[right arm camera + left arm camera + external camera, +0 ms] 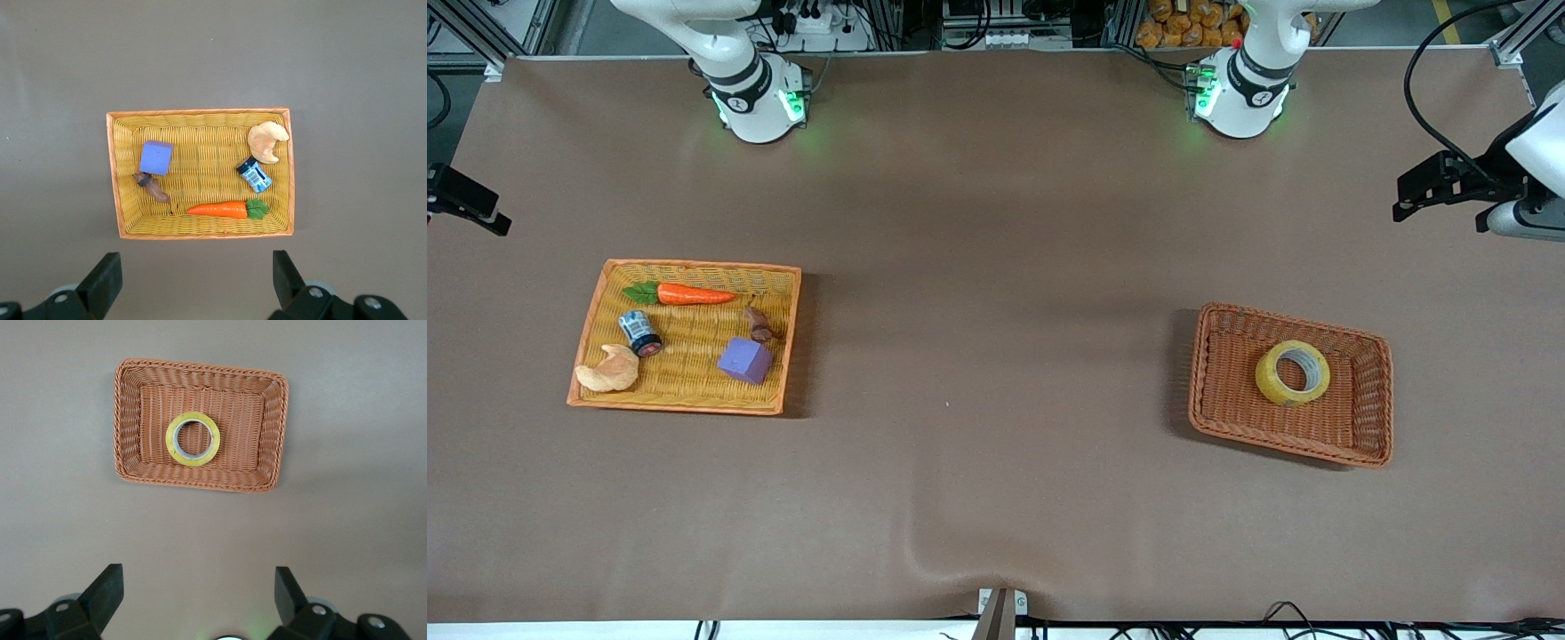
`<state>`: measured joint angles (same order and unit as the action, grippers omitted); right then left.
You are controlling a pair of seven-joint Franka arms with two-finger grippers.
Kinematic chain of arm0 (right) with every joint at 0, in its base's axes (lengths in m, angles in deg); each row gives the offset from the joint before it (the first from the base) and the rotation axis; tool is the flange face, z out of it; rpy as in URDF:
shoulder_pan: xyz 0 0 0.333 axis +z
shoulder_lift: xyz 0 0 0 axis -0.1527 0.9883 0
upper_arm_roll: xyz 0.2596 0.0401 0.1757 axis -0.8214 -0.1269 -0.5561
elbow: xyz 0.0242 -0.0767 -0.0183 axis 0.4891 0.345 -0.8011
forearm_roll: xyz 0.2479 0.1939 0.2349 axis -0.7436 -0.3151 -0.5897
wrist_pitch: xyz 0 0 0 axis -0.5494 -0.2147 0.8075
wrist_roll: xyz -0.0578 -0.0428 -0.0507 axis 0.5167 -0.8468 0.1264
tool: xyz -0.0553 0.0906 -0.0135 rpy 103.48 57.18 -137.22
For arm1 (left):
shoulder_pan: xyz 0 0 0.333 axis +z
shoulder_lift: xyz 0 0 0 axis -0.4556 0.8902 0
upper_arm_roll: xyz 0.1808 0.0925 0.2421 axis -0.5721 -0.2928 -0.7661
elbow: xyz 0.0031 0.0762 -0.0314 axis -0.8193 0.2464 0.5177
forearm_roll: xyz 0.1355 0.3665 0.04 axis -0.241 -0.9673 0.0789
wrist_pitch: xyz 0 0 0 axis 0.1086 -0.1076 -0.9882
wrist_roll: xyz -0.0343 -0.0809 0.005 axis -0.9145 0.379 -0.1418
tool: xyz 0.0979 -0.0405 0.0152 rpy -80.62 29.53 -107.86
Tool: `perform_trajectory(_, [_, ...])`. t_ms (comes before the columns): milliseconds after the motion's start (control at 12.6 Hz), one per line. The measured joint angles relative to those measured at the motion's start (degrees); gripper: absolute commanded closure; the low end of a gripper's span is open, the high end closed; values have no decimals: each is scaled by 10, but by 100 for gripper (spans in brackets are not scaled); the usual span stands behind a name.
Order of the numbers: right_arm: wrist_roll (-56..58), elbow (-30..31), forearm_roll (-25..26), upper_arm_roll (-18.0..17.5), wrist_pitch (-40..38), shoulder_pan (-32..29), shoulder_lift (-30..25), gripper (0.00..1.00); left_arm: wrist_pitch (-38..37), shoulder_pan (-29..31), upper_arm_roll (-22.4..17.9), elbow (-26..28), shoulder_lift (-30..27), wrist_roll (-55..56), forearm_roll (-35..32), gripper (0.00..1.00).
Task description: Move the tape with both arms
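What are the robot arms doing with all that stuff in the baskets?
Nothing is being held yet. The tape lies alone in the brown basket toward the left arm's end of the table. The left gripper hangs high over that basket with open jaws. The right gripper, also open, hangs over the yellow tray of toys.
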<state>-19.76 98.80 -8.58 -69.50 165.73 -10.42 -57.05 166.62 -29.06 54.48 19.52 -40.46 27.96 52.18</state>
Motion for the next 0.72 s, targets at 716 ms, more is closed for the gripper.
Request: perform_trajectory(716, [0, 1, -1, -3, -12, 0, 16, 0, 19, -3, 7, 2, 9, 29, 0, 0])
